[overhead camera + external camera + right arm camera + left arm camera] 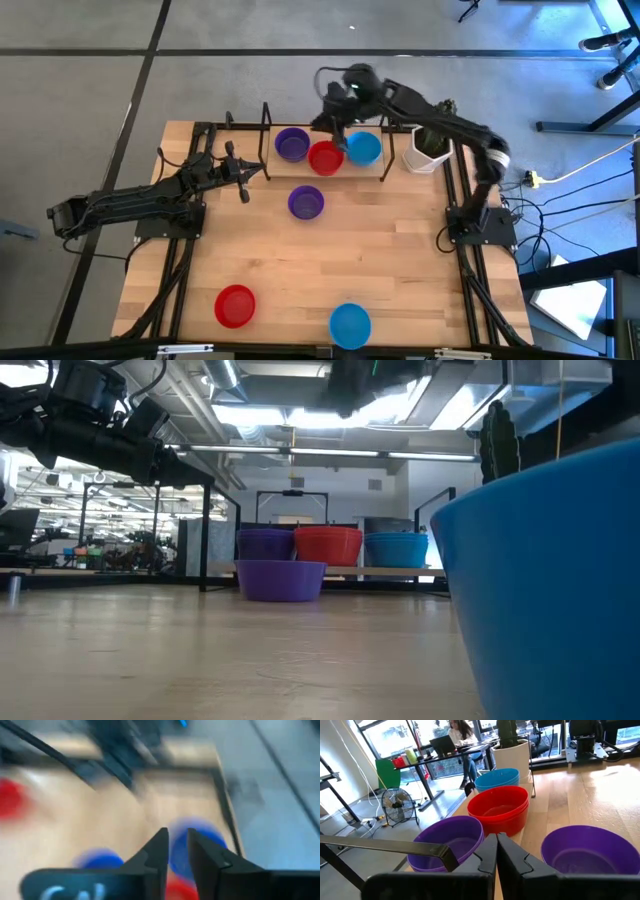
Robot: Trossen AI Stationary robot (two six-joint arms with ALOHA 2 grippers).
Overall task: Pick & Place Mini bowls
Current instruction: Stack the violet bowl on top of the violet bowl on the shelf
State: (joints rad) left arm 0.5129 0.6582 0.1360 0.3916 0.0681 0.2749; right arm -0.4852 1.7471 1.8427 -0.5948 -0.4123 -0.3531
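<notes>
Round glossy plastic mini bowls (325, 158), planked wooden table (400, 260)

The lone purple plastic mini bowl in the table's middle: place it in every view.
High view: lone purple plastic mini bowl, mid-table, nearer than the row.
Low view, in front of the row.
Left wrist view, beside the shut left gripper.
Right wrist view: not identifiable.
Shared landmark: red plastic mini bowl stack, middle of the row.

We find almost no writing we can read: only blurred pale letters, perhaps "Cal", on the dark body of the right gripper (175, 852) in its wrist view.
</notes>
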